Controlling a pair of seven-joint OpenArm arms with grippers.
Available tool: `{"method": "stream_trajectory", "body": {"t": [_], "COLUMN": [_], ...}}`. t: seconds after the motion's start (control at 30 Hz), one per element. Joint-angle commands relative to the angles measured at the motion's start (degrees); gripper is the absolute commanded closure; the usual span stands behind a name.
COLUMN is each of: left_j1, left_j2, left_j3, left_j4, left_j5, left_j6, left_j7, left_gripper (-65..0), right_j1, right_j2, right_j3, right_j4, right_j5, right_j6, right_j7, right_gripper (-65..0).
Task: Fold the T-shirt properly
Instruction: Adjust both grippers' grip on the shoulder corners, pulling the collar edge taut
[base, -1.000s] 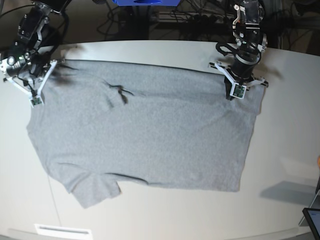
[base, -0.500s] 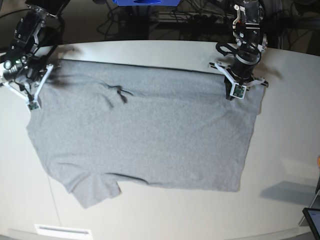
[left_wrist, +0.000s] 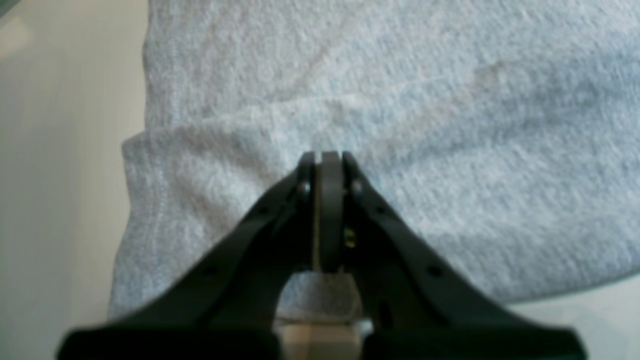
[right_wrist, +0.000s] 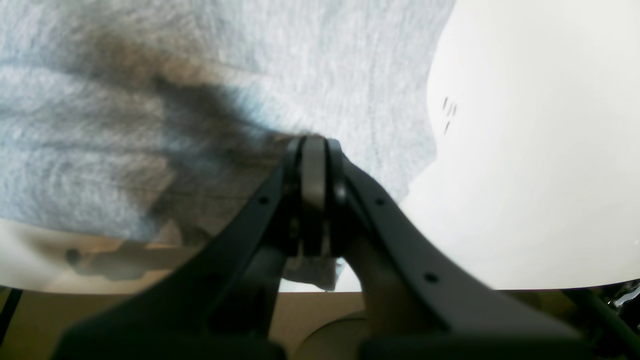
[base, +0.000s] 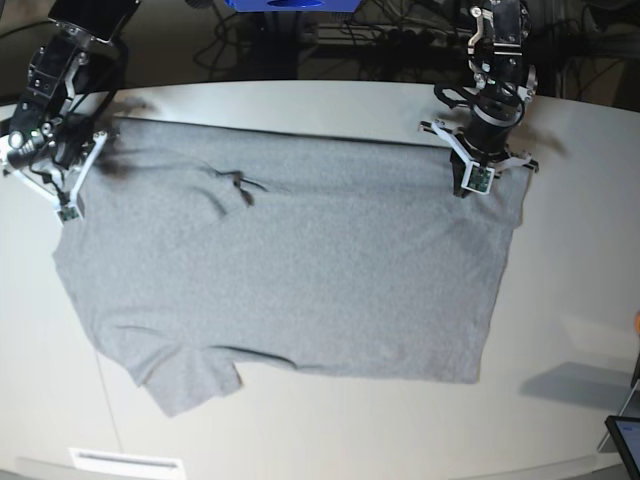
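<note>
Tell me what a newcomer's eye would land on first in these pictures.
The big grey T-shirt spread across the white table, one sleeve poking out at the near left. Next, the left gripper and right gripper, fingers pinched shut on the shirt's far edge, one toward each end.

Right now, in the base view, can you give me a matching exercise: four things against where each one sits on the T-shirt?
Things:
1. left gripper
2. right gripper
3. sleeve
4. wrinkle

Places on the T-shirt, base view:
a. bottom left
b. top right edge, shut on cloth
c. top left edge, shut on cloth
d. upper part, left of the middle

Pairs: 1-b, 2-c, 3-a, 4-d
</note>
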Motion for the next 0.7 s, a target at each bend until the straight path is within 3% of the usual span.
{"method": "stream_trajectory", "body": {"t": [0.0, 0.4, 0.6, 0.67], "left_j1": [0.3, 0.3, 0.3, 0.3], "left_j2": [-0.6, -1.3, -1.3, -1.3], "left_j3": [-0.4, -0.5, -0.5, -0.5], "left_j4": [0.3, 0.6, 2.2, 3.4], "left_j5": [0.6, 0.6, 0.6, 0.6], "left_j6": [0.5, 0.5, 0.5, 0.5], "left_j7": [1.8, 1.8, 1.8, 1.8], "left_gripper": [-2.7, -2.7, -2.7, -2.7], "right_j1": [0.7, 0.6, 0.7, 0.7], "right_j2": [0.7, 0.8, 0.9, 0.9], "right_j3": [0.1, 0.1, 0.0, 0.0], "right_j4": [0.7, 0.6, 0.7, 0.8], "right_j5": [-0.4, -0.4, -0.4, -0.4], "right_j6": [-0.1, -0.1, -0.1, -0.1], "right_j7": [1.1, 2.6, 2.9, 5.5], "right_gripper": [-0.9, -2.2, -24.1, -24.1]}}
